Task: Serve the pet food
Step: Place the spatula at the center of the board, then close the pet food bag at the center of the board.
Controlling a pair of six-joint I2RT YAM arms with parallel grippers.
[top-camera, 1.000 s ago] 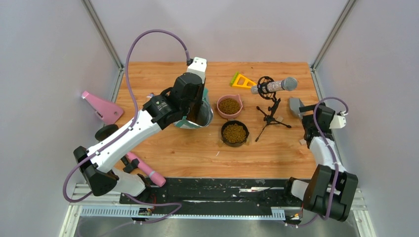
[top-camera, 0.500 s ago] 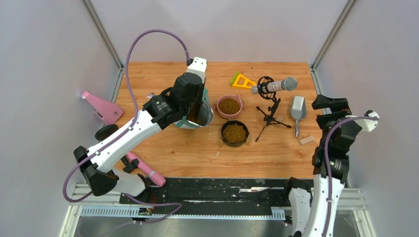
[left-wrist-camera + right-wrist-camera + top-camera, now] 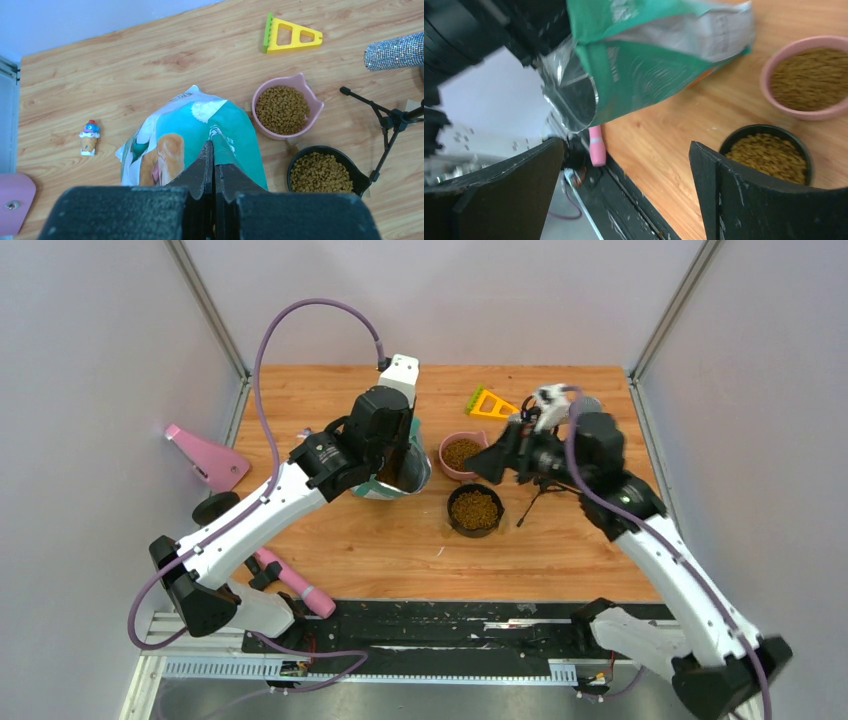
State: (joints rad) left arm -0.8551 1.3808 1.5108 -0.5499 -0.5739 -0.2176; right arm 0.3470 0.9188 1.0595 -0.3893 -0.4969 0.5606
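Pet food (image 3: 282,102) fills the pink bowl (image 3: 316,107) and the black bowl (image 3: 350,165), which sit close together on the tabletop (image 3: 125,70), just beside the bag (image 3: 175,135). The left pincer (image 3: 213,160) is pressed together on the bag's top edge. The right pincer (image 3: 626,150) hangs spread wide, close over both bowls.

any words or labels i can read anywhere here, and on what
pet food bag, grey panel in the right wrist view: lines of small print, too blurred to read.
Same bag, front in the left wrist view: small white marks beside the dog picture, too small to read.
pink bowl, black bowl, yellow toy: no text visible.
Nothing is legible.
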